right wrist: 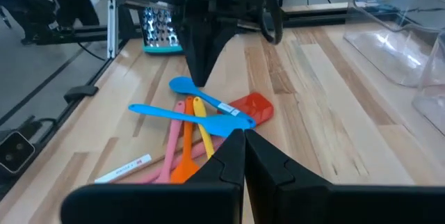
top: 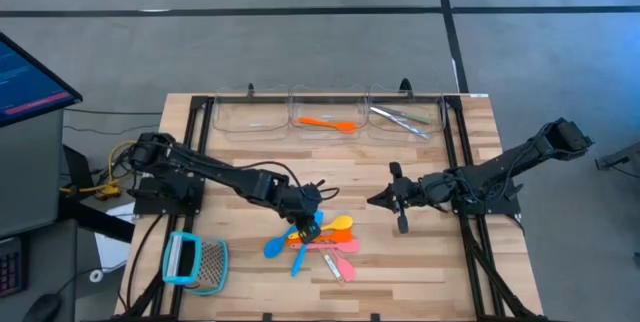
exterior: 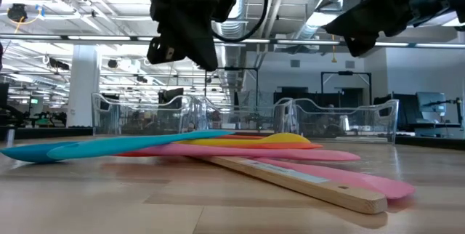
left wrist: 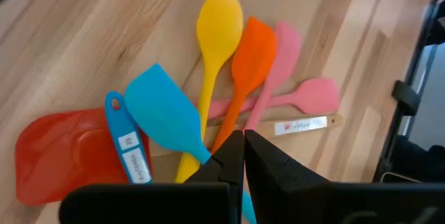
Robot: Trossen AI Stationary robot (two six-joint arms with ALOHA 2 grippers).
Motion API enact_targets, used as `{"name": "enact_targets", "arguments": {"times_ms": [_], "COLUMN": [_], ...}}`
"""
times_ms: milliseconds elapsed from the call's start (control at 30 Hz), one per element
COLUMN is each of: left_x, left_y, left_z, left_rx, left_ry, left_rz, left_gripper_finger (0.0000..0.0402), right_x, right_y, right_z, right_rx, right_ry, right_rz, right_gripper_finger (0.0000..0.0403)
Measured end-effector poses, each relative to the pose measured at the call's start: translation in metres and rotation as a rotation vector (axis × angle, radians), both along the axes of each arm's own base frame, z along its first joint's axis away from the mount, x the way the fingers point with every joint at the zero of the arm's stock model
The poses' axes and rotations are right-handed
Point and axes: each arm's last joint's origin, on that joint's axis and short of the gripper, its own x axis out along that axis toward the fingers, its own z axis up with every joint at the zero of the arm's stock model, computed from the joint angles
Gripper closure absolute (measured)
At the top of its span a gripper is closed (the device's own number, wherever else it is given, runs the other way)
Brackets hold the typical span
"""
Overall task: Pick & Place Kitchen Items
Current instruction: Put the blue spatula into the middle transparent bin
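Overhead, pale wooden table (top: 420, 262), grey floor (top: 250, 52).

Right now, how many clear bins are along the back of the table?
3, side by side along the far edge: the left bin, the middle bin holding an orange utensil, and the right bin holding silvery utensils.

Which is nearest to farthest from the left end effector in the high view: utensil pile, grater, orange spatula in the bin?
From the left end effector:
1. Utensil pile, directly under it.
2. Orange spatula, in the middle bin at the far edge.
3. Grater, near-left corner.
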Motion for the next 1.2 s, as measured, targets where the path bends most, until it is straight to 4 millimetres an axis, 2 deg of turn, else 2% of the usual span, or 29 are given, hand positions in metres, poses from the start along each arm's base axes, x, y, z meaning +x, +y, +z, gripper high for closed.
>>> {"name": "enact_targets", "arguments": {"times_ms": [333,733,933,1200], "left_x": [-0.003,0.008,0.008,0.009], "left_y": [0.000,-0.014,-0.015,-0.009], "left_z": [-0.006,-0.052,-0.047,-0.045], "left_rx": [-0.064,-0.194,-0.186,-0.075], "left_ry": [0.075,0.236,0.206,0.163], "left_rz": [0.095,0.056,0.062,0.125], "left_gripper_finger": [0.0392,0.0300,0.0262,0.0233], "right_x": [-0.002,-0.003,-0.003,-0.003], "right_y": [-0.001,-0.001,-0.001,-0.001], "right_z": [-0.005,-0.008,-0.009,-0.008], "right_rx": [-0.018,-0.027,-0.031,-0.029], "right_ry": [0.050,0.078,0.090,0.088], "right_rz": [0.000,0.001,0.002,0.004], "right_gripper_finger": [0.0402,0.0402,0.0402,0.0402]}}
